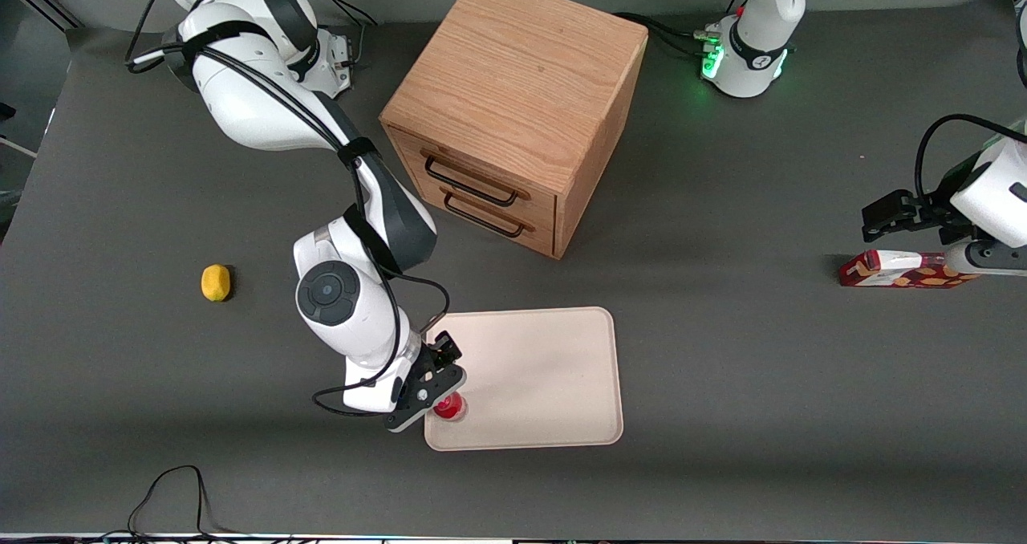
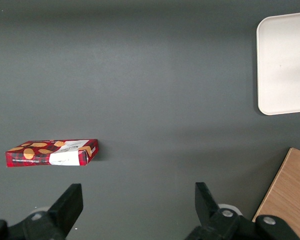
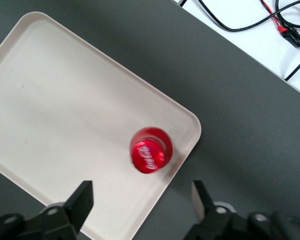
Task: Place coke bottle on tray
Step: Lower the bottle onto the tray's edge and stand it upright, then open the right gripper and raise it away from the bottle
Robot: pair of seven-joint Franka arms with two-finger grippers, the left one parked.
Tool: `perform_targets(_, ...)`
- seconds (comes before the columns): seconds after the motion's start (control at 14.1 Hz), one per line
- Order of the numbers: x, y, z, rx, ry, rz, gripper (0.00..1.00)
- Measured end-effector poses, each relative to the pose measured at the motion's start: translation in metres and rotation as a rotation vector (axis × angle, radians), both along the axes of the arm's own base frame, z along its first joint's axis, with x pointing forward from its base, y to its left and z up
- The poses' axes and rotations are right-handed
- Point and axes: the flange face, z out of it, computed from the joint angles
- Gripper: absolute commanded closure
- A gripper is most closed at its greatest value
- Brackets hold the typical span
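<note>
Grey worktop carries wooden drawer box, upper centre of front view. Cream tray lower centre. Coke bottle upright on tray, in corner near rim, cap up. End effector directly above bottle, fingers spread wide, clear of bottle, gripping nothing.

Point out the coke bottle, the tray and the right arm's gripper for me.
coke bottle (image 3: 150,155): right wrist view, on its red cap, standing upright on the tray.
tray (image 1: 545,367): front view, on its bare floor.
gripper (image 3: 140,200): right wrist view, between its open fingers, above the bottle.
</note>
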Motion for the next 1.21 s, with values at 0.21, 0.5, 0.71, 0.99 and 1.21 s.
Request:
perform_targets(0.21,0.000,-0.001,0.007,-0.002,0.001,-0.001,0.00)
perform_targets(0.5,-0.001,-0.009,0.024,-0.014,0.014,-0.009,0.00)
perform_targets(0.71,-0.006,-0.031,0.040,-0.051,0.070,-0.031,0.00)
perform_targets(0.99,-0.026,-0.086,0.076,-0.087,0.111,-0.083,0.00)
perform_targets(1.21,-0.058,-0.144,0.114,-0.083,0.148,-0.169,0.00)
